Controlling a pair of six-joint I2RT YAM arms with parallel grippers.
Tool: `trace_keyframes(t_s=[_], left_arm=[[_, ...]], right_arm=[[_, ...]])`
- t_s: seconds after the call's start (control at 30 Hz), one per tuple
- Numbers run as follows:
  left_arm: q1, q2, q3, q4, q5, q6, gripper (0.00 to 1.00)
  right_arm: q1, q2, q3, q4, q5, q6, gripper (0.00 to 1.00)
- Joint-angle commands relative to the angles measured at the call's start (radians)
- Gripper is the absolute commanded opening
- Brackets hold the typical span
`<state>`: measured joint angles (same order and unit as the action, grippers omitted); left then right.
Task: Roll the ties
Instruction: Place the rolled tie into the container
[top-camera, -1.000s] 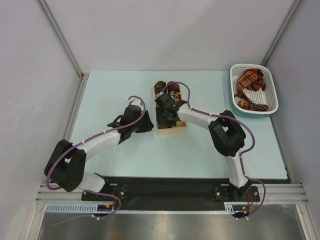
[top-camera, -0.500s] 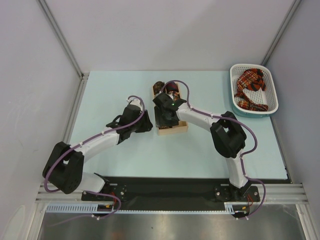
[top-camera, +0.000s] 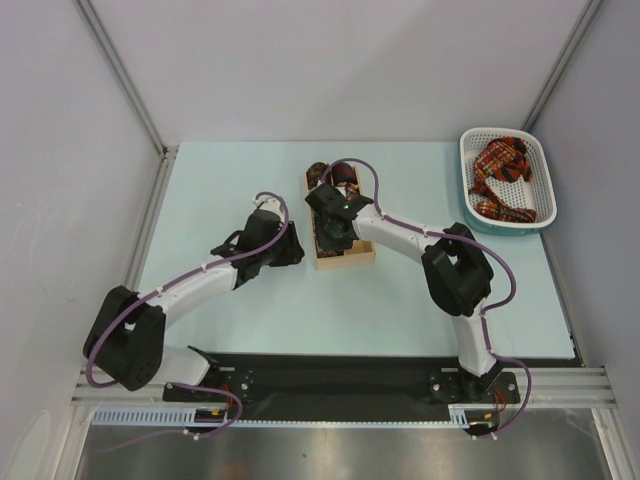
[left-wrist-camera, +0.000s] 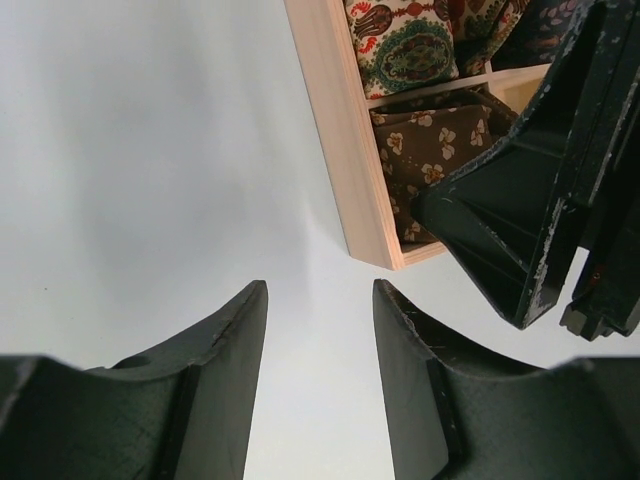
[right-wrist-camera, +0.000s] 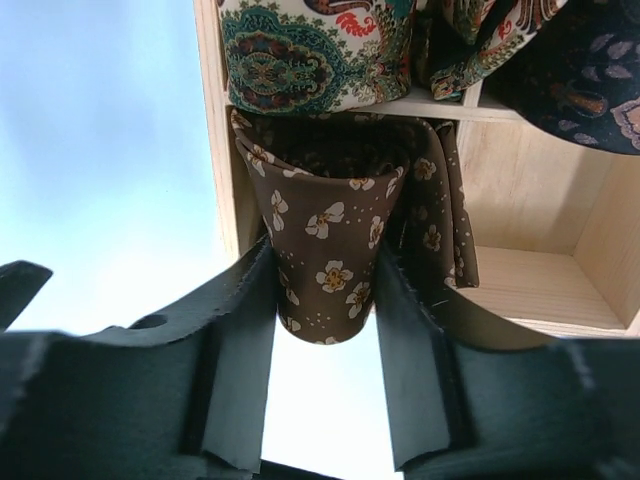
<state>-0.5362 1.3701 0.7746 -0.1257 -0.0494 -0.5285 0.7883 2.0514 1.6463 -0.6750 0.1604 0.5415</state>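
Right arm reaching toward 11 o'clock, right gripper (right-wrist-camera: 322, 300) pinching the rolled brown tie (right-wrist-camera: 325, 235) at the wooden box (right-wrist-camera: 520, 190), left gripper (left-wrist-camera: 320, 340) half open, at the box's 9 o'clock.

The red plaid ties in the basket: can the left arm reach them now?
Probably not: the plaid ties lie in the far right corner, and the right arm stretches between them and the left gripper.

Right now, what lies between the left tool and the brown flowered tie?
The left wrist view shows bare table beyond the left tool, then the wooden box's side wall; the brown tie sits just inside it, gripped by the right tool.
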Motion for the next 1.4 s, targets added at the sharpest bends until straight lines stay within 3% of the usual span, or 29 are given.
trace_keyframes(t_s=[0.0,0.1,0.33,0.6,0.77,0.87,0.97,1.07,1.17,1.37], left_arm=[[0.004,-0.052,0.041,-0.005,-0.02,0.025,0.52],[0.004,-0.063,0.043,-0.014,-0.021,0.028,0.52],[0.004,-0.072,0.043,-0.026,-0.015,0.035,0.52],[0.004,-0.101,0.049,-0.045,-0.023,0.036,0.52],[0.018,-0.129,0.035,-0.039,-0.015,0.03,0.53],[0.025,-0.155,0.008,-0.023,-0.012,0.019,0.53],[0.028,-0.218,-0.043,0.014,-0.024,0.019,0.59],[0.028,-0.313,-0.113,0.043,-0.05,0.033,0.81],[0.027,-0.439,-0.21,0.084,-0.06,0.042,1.0],[0.024,-0.702,-0.404,0.123,-0.053,0.07,1.0]], right_arm=[[0.005,-0.008,0.037,0.02,-0.001,-0.002,0.42],[0.003,0.021,0.026,0.034,-0.005,0.005,0.38],[0.008,0.058,0.021,0.038,-0.021,0.006,0.47],[0.02,-0.049,0.118,-0.034,0.033,-0.021,0.71],[0.022,-0.112,0.133,-0.015,0.025,-0.035,0.74],[0.02,-0.152,0.113,0.011,0.028,-0.044,0.82],[0.02,-0.261,-0.019,0.111,0.068,-0.072,0.84],[0.023,-0.436,-0.188,0.274,0.122,-0.107,1.0],[0.009,-0.633,-0.432,0.408,0.166,-0.152,1.0],[-0.049,-0.94,-0.816,0.537,0.226,-0.176,1.0]])
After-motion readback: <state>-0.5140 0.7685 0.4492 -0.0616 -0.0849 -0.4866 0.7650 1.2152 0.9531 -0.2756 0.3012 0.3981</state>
